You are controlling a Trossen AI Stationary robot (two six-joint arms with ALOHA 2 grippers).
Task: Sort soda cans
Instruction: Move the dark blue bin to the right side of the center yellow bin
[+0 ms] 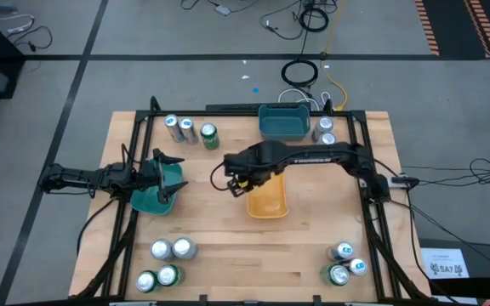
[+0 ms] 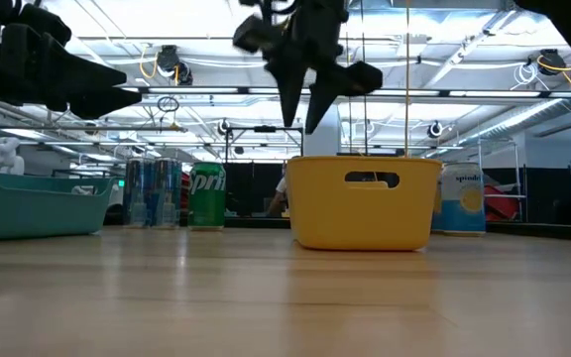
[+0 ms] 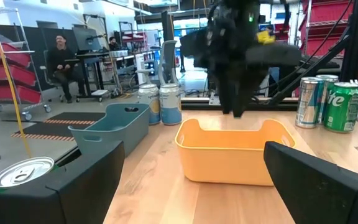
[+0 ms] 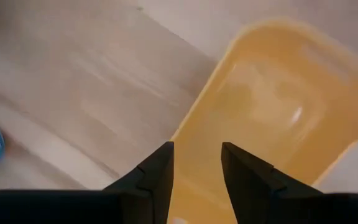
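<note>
While right pincer (image 1: 236, 185) hovers, yellow tray (image 1: 268, 197) beneath

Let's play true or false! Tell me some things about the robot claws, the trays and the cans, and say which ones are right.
1. The right claw hangs over the yellow tray's edge. True.
2. The right claw is carrying a green can. False: nothing shows between its fingers.
3. The left claw is at the teal tray. True.
4. The yellow tray is full of cans. False: it looks empty.
5. A green can stands beside two silver cans at the table's far side. True.
</note>
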